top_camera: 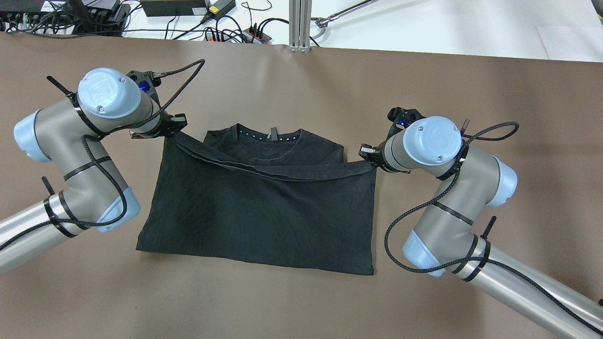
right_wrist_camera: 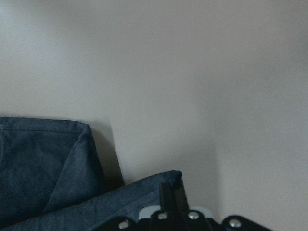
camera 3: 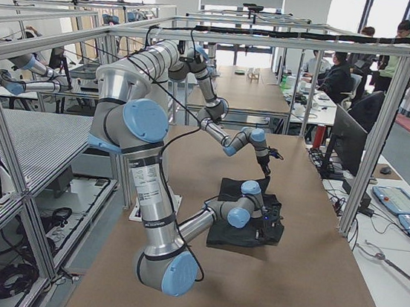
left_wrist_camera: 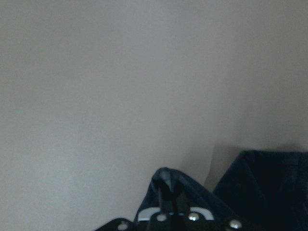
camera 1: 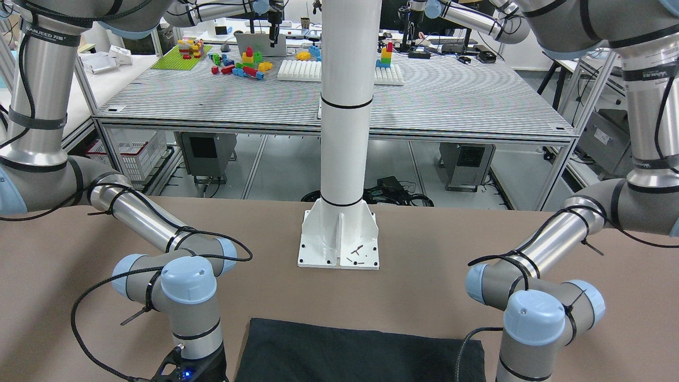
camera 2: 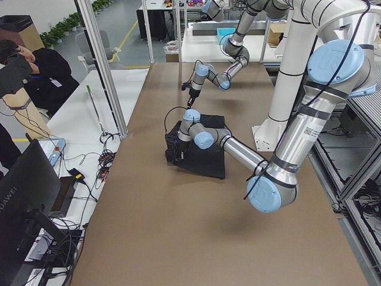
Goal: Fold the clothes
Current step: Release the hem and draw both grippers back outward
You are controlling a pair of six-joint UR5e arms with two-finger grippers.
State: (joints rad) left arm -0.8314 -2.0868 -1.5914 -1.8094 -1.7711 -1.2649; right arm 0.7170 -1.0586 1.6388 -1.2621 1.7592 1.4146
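The clothes (top_camera: 254, 212) are a black T-shirt lying flat on the brown table, collar toward the far edge. One hemmed edge is raised and stretched as a taut band across the shirt, just below the collar. My left gripper (top_camera: 172, 127) is shut on the left end of that band. My right gripper (top_camera: 370, 157) is shut on its right end. In the left wrist view the fingers (left_wrist_camera: 168, 192) pinch a fold of dark fabric; the right wrist view shows the same pinch (right_wrist_camera: 173, 190). The front-facing view shows only the shirt's near part (camera 1: 360, 353).
The white pillar's base plate (camera 1: 339, 249) stands on the table behind the shirt. Cables and power strips (top_camera: 212, 28) lie past the table's far edge beside an aluminium post (top_camera: 300, 23). A seated person (camera 2: 36, 71) is beyond the table's side.
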